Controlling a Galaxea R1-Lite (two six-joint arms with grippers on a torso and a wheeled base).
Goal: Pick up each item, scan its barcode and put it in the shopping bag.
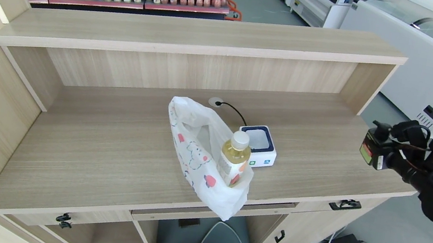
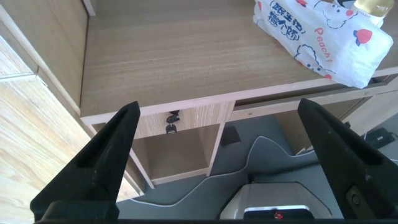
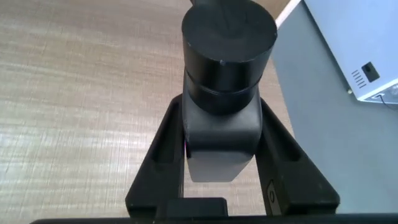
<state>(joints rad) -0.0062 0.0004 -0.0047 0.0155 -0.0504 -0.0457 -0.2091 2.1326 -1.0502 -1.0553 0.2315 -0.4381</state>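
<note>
The dark bottle [image 3: 227, 37], clamped in the right pincer [image 3: 221, 106] well right of the scanner [image 1: 259, 144], needs its barcode turned squarely toward it.

The counter [image 1: 104, 150] under the scanner [image 1: 260, 148] is pale wood-grain board, matt and smooth. The scanner is smooth white plastic with a glossy window. Just beside the scanner, the shopping bag [image 1: 193, 151] is thin crinkled plastic film, the bottle [image 1: 234, 156] in it clear glossy plastic. My right gripper [image 3: 221, 111] clasps a matt black plastic container [image 3: 227, 37]
</note>
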